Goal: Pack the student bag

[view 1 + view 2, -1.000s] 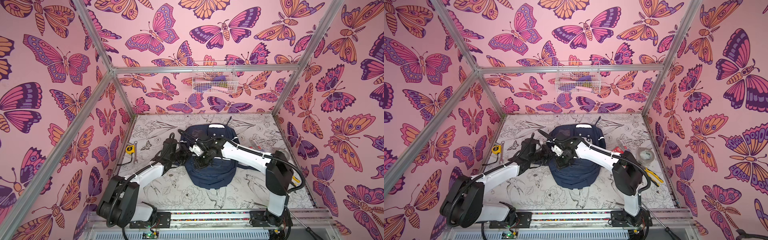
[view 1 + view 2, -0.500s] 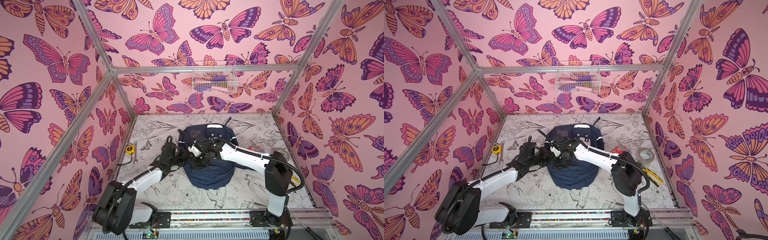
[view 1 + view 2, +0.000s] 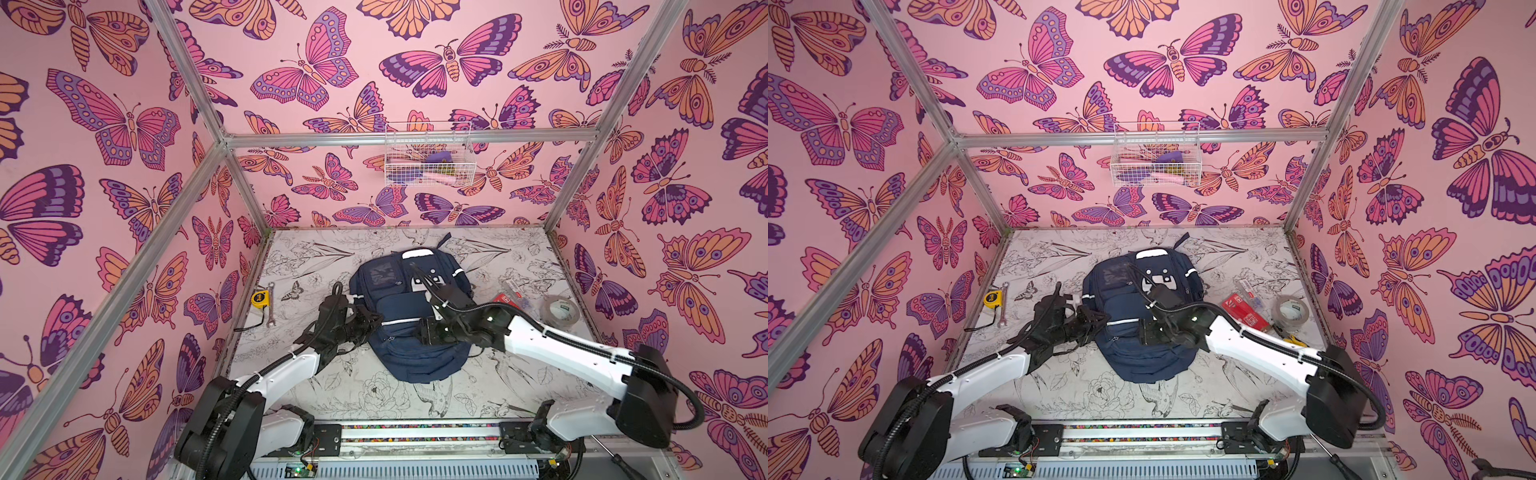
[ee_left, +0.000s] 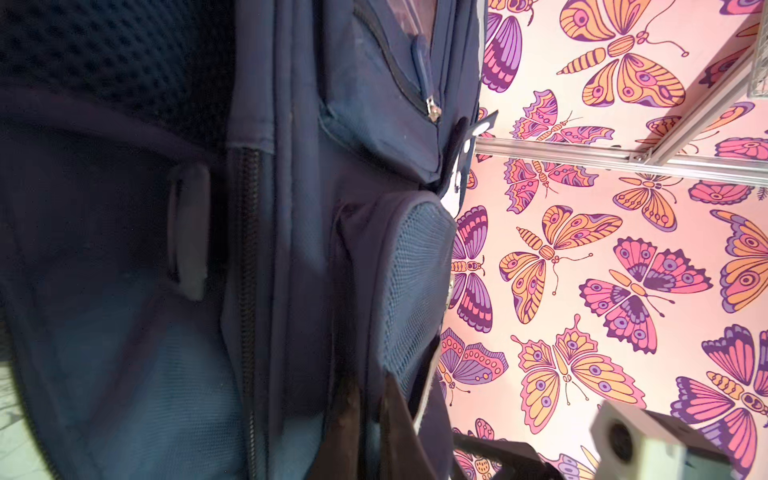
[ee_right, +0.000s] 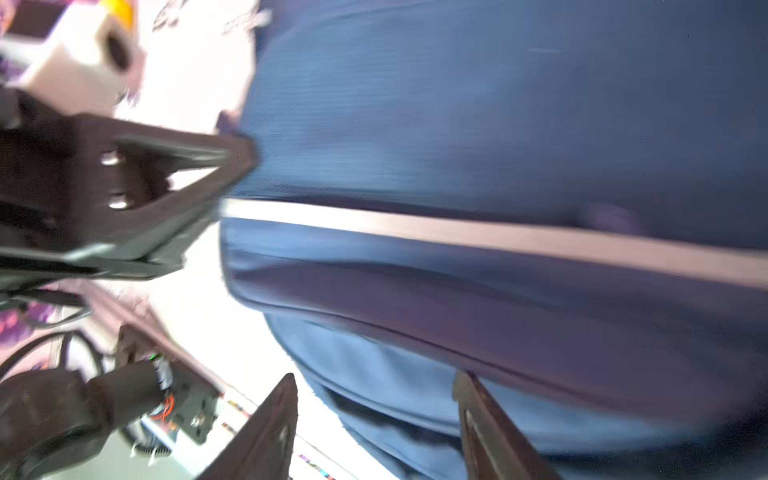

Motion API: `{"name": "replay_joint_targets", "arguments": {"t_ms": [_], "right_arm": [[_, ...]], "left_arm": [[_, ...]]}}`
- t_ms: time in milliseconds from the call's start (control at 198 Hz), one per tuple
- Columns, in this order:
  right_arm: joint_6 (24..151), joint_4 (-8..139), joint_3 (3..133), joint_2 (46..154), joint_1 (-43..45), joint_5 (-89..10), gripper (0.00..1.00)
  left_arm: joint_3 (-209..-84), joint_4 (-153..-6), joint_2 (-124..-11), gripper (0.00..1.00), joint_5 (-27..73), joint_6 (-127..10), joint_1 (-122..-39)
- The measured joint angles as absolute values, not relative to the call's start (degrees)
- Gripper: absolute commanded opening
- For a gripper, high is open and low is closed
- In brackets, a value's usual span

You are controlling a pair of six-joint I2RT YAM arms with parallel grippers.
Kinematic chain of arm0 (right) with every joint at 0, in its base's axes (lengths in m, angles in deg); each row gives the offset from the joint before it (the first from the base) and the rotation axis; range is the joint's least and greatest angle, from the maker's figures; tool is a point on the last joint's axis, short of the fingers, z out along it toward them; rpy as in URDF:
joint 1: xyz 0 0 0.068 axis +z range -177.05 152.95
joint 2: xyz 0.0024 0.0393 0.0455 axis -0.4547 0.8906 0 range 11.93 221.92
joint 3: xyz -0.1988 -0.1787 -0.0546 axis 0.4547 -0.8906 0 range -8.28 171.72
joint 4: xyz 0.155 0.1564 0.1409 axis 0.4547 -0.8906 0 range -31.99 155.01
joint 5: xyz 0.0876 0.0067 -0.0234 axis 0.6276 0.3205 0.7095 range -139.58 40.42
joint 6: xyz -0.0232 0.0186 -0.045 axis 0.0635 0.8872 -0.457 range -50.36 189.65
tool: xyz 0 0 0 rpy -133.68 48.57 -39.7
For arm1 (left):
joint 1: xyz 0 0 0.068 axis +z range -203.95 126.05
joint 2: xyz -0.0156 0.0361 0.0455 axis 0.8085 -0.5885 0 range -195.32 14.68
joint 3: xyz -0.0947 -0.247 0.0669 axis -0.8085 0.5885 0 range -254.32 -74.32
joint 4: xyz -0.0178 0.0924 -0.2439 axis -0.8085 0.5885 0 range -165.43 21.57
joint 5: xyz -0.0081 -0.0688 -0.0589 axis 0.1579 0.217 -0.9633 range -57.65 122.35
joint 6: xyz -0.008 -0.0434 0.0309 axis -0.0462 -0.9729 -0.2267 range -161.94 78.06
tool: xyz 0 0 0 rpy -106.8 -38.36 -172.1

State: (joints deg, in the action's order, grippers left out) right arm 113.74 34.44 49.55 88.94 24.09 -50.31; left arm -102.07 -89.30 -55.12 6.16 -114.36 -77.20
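Note:
The student bag [image 3: 399, 299], a navy backpack with thin white stripes, lies flat in the middle of the table in both top views [image 3: 1129, 357]. My left gripper [image 3: 370, 323] is at the bag's left side. In the left wrist view its fingers [image 4: 353, 415] stand a narrow gap apart against the side fabric below a mesh pocket [image 4: 415, 282]. My right gripper [image 3: 424, 332] hovers over the bag's front. In the right wrist view it [image 5: 374, 382] is open wide over a fold near a white stripe [image 5: 457, 232], holding nothing.
A yellow tape measure [image 3: 260, 297] and a wrench [image 3: 270, 303] lie left of the bag. A red box [image 3: 1246, 311], a clear packet [image 3: 515, 289] and a tape roll [image 3: 559, 309] lie right. A wire basket [image 3: 428, 156] hangs on the back wall.
My right gripper has opened and moved to the right over the bag. The left fingers have parted slightly. The bag has settled flatter.

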Motion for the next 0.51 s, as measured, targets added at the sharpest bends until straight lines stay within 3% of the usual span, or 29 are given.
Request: {"name": "replay_joint_targets", "arguments": {"t_ms": [56,177,506], "right_arm": [[115.34,34.57,46.88,86.64,23.41,-52.39,0.65],[118.2,35.34,41.92,82.07,21.0,-54.86,0.65],[119.77,37.33,40.93,79.98,10.84,-53.61,0.63]], "left_arm": [[-103.49,-85.38,-54.4,0.48,5.74,-112.09,-77.22],[-110.9,-74.08,-52.23,0.59,6.68,-102.54,-77.98],[-133.39,-51.96,-55.49,0.66,17.96,-71.53,-94.99]]}}
